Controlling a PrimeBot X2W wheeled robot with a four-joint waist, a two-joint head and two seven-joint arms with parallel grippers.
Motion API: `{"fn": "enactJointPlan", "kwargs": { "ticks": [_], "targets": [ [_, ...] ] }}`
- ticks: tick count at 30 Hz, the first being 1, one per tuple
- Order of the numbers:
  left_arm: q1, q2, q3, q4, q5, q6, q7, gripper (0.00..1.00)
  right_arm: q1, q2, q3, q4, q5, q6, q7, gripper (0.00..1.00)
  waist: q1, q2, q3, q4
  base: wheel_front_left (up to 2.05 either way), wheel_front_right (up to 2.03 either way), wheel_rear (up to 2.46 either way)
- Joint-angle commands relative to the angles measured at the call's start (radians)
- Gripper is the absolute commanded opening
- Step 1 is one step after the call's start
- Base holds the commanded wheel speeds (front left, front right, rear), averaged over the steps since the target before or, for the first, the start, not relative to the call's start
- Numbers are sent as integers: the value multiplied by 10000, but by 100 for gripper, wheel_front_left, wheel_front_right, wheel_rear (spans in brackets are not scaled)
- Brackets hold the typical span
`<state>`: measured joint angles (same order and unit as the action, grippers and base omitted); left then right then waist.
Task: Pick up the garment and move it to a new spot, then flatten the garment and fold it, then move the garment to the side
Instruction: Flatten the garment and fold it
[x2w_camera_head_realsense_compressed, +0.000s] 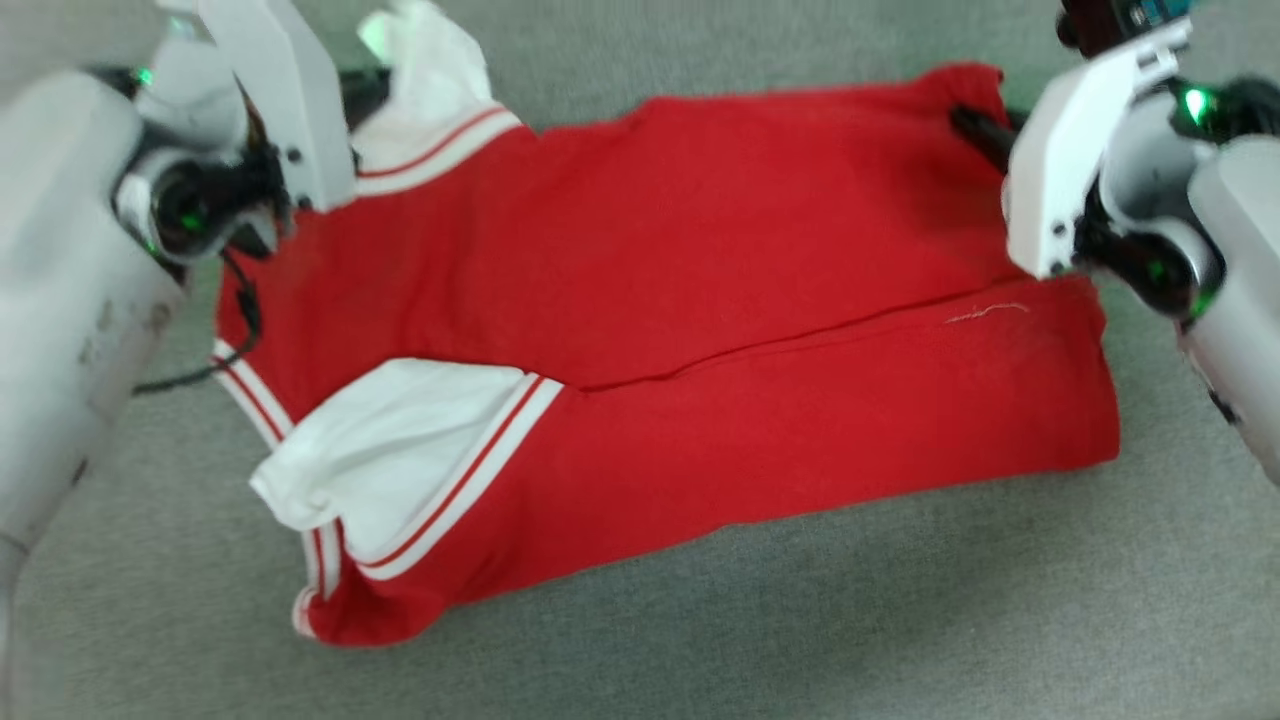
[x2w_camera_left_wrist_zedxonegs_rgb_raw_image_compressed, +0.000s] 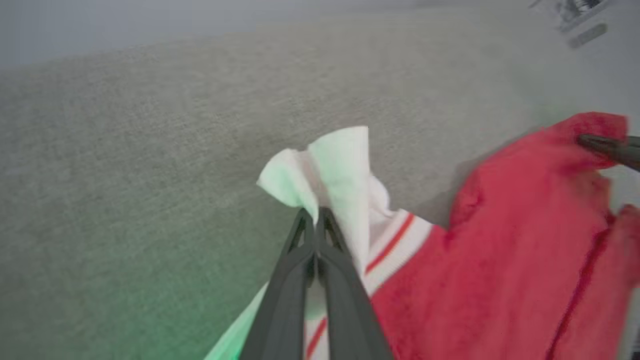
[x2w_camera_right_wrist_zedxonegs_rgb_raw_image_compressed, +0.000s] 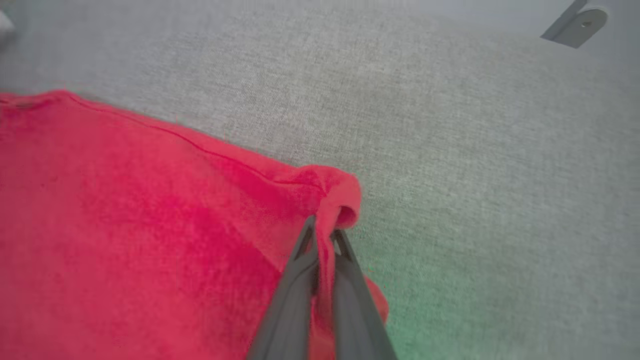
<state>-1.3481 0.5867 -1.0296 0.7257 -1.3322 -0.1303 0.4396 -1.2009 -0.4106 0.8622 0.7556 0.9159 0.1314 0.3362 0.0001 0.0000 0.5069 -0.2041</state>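
The garment, a red jersey with white sleeves and red-striped trim, lies folded lengthwise on the grey cloth surface. Its near white sleeve lies on top at the lower left. My left gripper is shut on the far white sleeve, lifting it at the upper left of the head view. My right gripper is shut on the red hem corner at the garment's far right; its dark fingers poke into the cloth there. That gripper's fingertip also appears in the left wrist view.
Grey fabric surface stretches all around the garment. A grey bracket-like piece sits at the far edge in the right wrist view. A black cable hangs from my left arm over the garment's left edge.
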Motion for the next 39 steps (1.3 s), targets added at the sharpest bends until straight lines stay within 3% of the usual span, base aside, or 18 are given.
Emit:
{"fn": "enactJointPlan", "kwargs": {
  "ticks": [1,10,16,24,29,39],
  "targets": [
    [157,144,26,-158,-86,6,-87,0,239,-148,76,-80,116,-16,-80,0,-1,0,-1240,626,0,0,0],
    [1787,1069,-449,-3469,-706,6,-1814,0,1823,-2184,630,-1942,1063,-16,-962,0,-1,0,-2422,1622,0,0,0],
    [3403,2162,-714,-5812,-997,6,-3218,0,3043,-3354,802,-3164,1260,-16,-1194,0,-1,0,-2758,1840,0,0,0],
    [5588,3515,-927,-7761,-1345,4,-4986,0,4660,-4427,51,-3858,1499,-16,-2005,0,-1,0,-2635,2088,0,0,0],
    [6546,3473,-1179,-7922,-1410,6,-5676,0,5659,-4572,-444,-3675,1311,-16,-2551,0,-1,0,-2403,2258,0,0,0],
    [6853,2365,-1468,-6359,-1481,5,-6119,0,6056,-4106,-1111,-3222,488,-16,-3095,0,-1,0,-1701,2274,0,0,0]
  ]
}}
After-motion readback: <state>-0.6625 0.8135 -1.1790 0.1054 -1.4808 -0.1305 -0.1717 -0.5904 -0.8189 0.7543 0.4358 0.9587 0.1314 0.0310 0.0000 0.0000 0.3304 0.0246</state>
